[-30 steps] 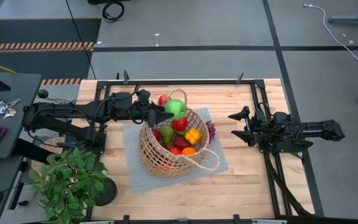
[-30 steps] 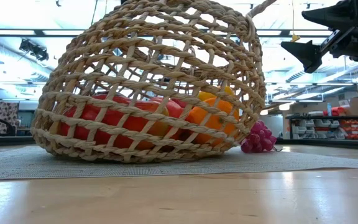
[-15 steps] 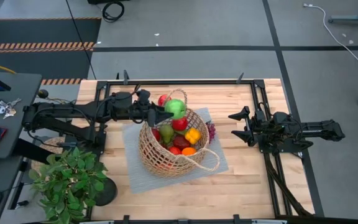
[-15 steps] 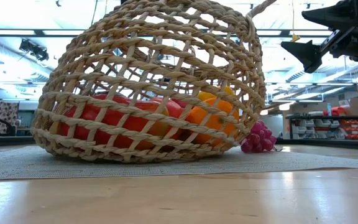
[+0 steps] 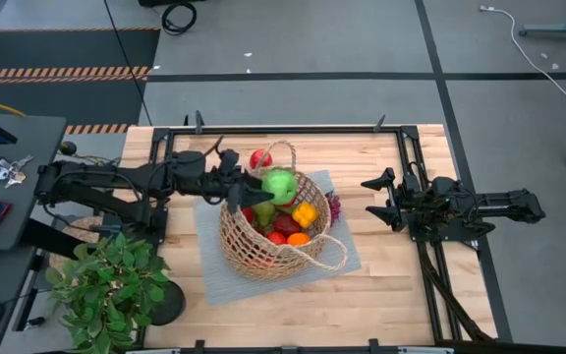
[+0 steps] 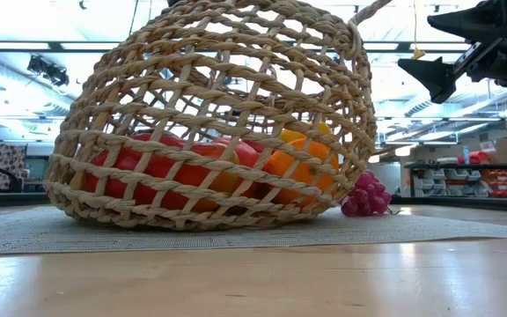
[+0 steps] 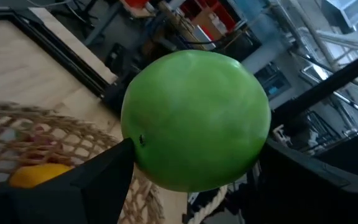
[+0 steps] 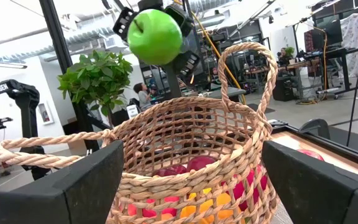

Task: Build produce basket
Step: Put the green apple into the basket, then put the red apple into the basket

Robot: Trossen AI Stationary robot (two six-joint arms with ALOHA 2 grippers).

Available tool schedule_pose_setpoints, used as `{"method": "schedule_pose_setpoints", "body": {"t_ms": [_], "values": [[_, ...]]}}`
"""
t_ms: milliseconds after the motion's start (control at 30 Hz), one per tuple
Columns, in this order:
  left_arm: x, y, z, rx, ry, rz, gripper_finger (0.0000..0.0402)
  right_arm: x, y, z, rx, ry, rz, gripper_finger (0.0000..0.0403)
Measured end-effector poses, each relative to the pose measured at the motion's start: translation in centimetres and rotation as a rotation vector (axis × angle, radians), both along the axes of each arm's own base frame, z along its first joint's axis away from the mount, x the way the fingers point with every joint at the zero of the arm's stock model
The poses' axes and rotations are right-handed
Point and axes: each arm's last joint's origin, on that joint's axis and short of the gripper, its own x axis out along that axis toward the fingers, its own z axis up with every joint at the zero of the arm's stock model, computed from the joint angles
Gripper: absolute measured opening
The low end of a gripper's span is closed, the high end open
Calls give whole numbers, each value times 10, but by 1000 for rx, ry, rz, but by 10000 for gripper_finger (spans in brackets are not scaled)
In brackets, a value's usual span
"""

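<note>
The left gripper has its two dark fingers clamped on a green apple, one on each side of it, and holds it above the open mouth of the wicker basket; in the right wrist view the apple hangs well clear of the rim, so it is not yet set down. The basket stands on a grey mat near the table's middle; it already holds a good pile of produce, red, yellow and orange pieces; a red fruit lies outside by the far handle, and purple grapes rest on the mat against the basket wall. I judge the filling well along, a few pieces left. The left arm reaches level across the table; the right gripper waits at its own side, jaws apart and empty.
</note>
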Motion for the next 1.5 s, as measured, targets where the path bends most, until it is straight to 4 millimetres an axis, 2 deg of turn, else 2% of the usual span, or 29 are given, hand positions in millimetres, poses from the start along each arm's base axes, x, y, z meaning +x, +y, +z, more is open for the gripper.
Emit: {"method": "schedule_pose_setpoints", "body": {"t_ms": [200,367,567,733,1000,1133,1267,1367,1500], "values": [[15,-13,-10,4,34,-46,332,0,0,0,0,0,0,384],[37,-23,-1,73,75,-86,332,0,0,1,0,-9,0,384],[57,-22,8,211,309,-89,332,0,0,1,0,-8,1,384],[70,-21,7,369,478,-93,332,0,0,1,0,-8,1,384],[83,-24,-16,718,663,-297,332,0,0,1,0,-8,0,384],[88,-16,-25,719,719,-271,342,0,0,1,0,-7,0,384],[89,-8,-30,703,758,-261,374,0,0,1,0,-7,0,384],[89,-6,-29,687,744,-277,395,0,0,1,0,-7,0,384],[88,1,-19,675,750,-227,389,0,0,1,0,-7,1,384]]}}
